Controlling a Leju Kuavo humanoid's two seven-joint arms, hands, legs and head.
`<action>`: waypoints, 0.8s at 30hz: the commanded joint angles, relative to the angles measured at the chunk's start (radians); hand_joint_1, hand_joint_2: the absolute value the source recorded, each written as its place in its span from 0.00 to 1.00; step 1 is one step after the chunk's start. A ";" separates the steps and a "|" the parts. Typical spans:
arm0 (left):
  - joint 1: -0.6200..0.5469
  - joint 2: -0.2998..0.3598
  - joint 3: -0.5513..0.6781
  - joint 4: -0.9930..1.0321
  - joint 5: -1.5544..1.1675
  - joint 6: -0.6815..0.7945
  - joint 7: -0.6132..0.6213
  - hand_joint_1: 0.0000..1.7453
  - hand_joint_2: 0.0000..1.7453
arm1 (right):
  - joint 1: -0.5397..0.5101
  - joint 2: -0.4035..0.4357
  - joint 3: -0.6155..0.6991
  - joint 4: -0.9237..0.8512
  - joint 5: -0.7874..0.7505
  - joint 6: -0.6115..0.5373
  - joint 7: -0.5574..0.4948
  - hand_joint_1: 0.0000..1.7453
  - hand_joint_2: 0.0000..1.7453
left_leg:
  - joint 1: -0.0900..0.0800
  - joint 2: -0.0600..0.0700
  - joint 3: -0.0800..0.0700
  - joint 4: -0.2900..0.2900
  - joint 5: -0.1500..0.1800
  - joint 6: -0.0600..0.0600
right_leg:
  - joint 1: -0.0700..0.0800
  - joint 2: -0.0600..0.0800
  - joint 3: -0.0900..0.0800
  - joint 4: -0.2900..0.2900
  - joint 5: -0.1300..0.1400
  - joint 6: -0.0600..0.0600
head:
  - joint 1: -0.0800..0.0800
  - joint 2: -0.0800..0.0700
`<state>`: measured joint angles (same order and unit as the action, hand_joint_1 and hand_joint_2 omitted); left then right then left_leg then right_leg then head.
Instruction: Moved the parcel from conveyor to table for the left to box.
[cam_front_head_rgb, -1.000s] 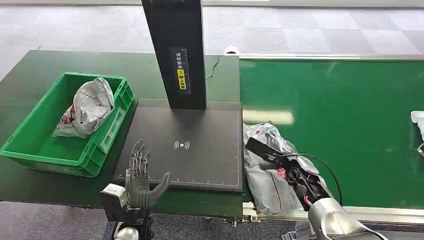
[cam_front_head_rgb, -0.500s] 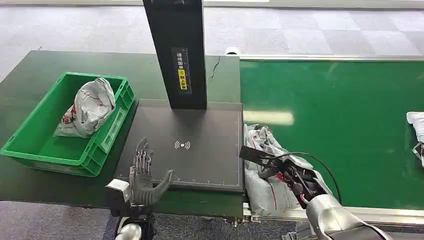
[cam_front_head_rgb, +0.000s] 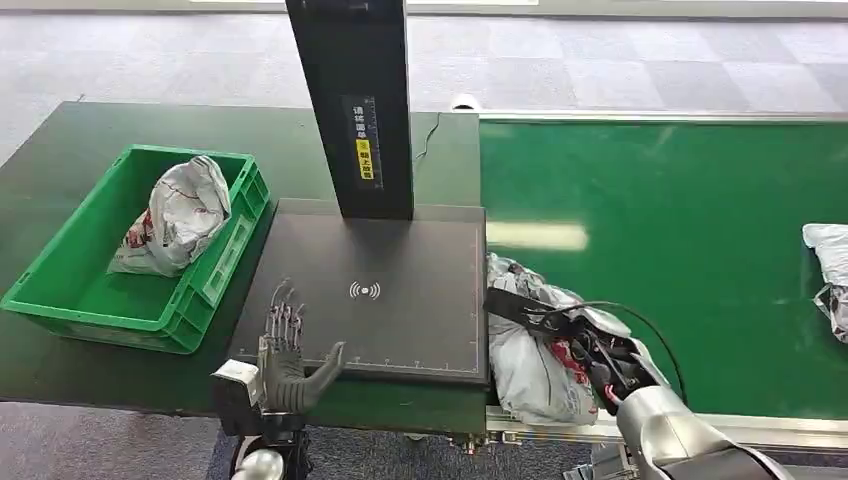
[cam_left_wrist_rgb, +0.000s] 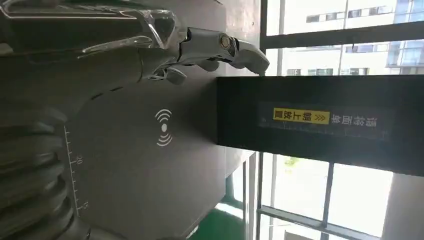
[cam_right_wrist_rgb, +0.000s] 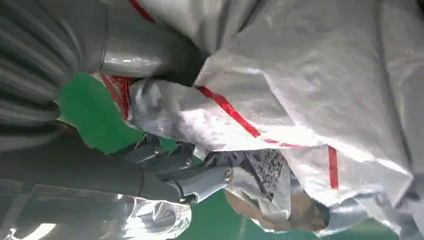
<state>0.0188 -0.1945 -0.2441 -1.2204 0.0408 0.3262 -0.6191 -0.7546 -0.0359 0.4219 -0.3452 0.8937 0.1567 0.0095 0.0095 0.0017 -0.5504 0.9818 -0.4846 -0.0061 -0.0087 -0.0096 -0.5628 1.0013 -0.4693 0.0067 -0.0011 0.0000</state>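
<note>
Right hand (cam_front_head_rgb: 590, 350) grips parcel (cam_front_head_rgb: 535, 345) at conveyor's (cam_front_head_rgb: 680, 250) near edge, beside black pad (cam_front_head_rgb: 400, 310). Left hand (cam_front_head_rgb: 285, 350), fingers spread, empty, over pad's front corner. Black post (cam_front_head_rgb: 352, 100) behind. Green crate (cam_front_head_rgb: 80, 290) holds a bag (cam_front_head_rgb: 180, 215), far left.

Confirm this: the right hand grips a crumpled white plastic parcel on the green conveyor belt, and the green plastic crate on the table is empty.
Not empty: the head view shows the green plastic crate holding a crumpled white bag. The right hand does grip the crumpled white plastic parcel on the green conveyor belt.
</note>
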 joint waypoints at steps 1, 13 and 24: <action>0.083 0.022 0.037 -0.107 -0.002 0.033 0.003 0.00 1.00 | 0.005 -0.018 -0.079 -0.164 -0.119 -0.295 -0.087 1.00 1.00 | 0.000 0.002 -0.001 0.000 0.000 0.000 | 0.000 0.003 -0.002 0.001 0.000 0.000 | 0.000 0.000; -0.018 0.009 0.086 -0.107 -0.038 -0.020 -0.055 0.00 1.00 | 0.292 -0.081 -0.254 -1.113 -0.323 -0.473 -0.176 1.00 1.00 | -0.001 -0.001 -0.008 0.001 0.000 0.000 | -0.001 0.000 -0.008 0.002 0.000 0.000 | 0.000 0.000; -0.032 0.025 0.164 -0.197 -0.057 0.023 -0.048 0.00 1.00 | -0.081 0.155 -0.007 -0.271 -0.382 -0.163 -0.197 1.00 1.00 | 0.001 0.011 -0.002 -0.002 0.002 -0.002 | 0.002 0.012 -0.006 0.000 0.004 -0.003 | 0.000 0.000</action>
<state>0.0091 -0.1827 -0.1487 -1.3856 -0.0046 0.3323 -0.6817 -0.6377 -0.0259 0.2946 -1.1122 0.5459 -0.0549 -0.1591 0.0107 0.0071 -0.5533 0.9808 -0.4822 -0.0076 -0.0070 -0.0040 -0.5676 1.0021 -0.4667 0.0046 -0.0008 0.0000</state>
